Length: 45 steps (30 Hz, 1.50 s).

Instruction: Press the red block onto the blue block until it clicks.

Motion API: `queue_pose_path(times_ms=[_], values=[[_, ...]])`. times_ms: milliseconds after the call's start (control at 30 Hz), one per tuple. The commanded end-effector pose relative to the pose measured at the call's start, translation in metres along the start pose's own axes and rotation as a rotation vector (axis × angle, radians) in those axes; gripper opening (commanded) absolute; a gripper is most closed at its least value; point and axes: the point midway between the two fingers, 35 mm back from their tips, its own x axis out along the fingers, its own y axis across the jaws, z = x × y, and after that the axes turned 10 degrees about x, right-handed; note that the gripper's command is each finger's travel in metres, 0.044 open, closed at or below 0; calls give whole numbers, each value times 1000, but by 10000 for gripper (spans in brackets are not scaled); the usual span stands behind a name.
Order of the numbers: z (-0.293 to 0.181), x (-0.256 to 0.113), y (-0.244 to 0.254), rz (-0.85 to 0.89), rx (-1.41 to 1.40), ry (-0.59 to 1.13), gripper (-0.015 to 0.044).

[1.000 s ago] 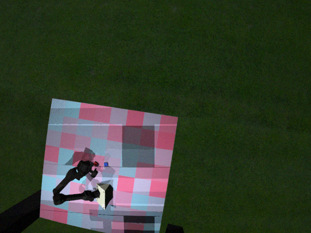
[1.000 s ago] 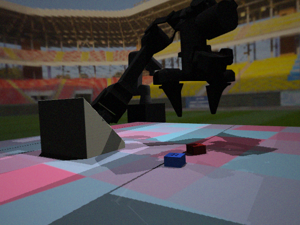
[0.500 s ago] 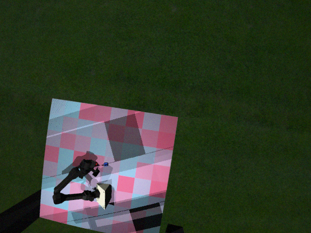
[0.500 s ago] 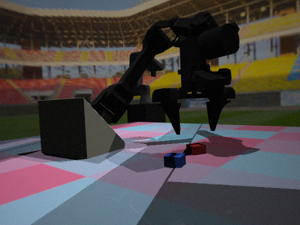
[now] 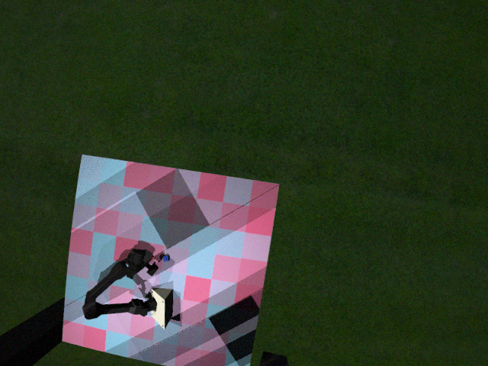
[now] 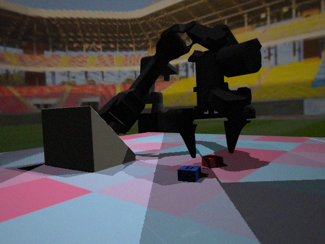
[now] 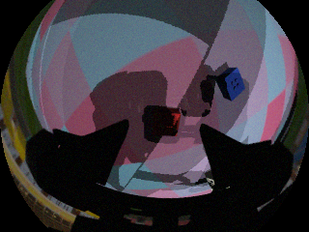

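Observation:
The red block (image 6: 213, 161) (image 7: 169, 122) rests on the checkered table top, partly in shadow. In the top view it is almost wholly hidden by the arm. The blue block (image 5: 166, 258) (image 6: 188, 174) (image 7: 235, 84) stands apart from it on the table, studs up, at the upper right in the wrist view. My gripper (image 6: 212, 155) (image 7: 165, 126) is open and empty, pointing down, with its fingertips a little above the red block. In the wrist view the red block shows between the two fingertips, and the blue block lies beyond the right finger.
A wedge-shaped block (image 5: 158, 308) (image 6: 68, 139) with a pale sloping face stands near the arm's base side, left of the blocks in the exterior view. The checkered table top (image 5: 236, 244) (image 6: 78, 215) carries dark shadows, and grass lies beyond its edges.

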Motion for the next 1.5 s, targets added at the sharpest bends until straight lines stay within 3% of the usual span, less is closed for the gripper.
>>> queue_pose_path(times_ms=[0, 233, 600, 867, 1000, 1467], values=[[-2, 8, -1, 0, 7, 11, 440], [-2, 17, -1, 0, 7, 11, 440], [-2, 17, -1, 0, 7, 11, 151], [-2, 17, -1, 0, 7, 11, 98], [1, 13, -2, -3, -10, -8, 0], [13, -34, 2, -10, -22, -38, 0]])
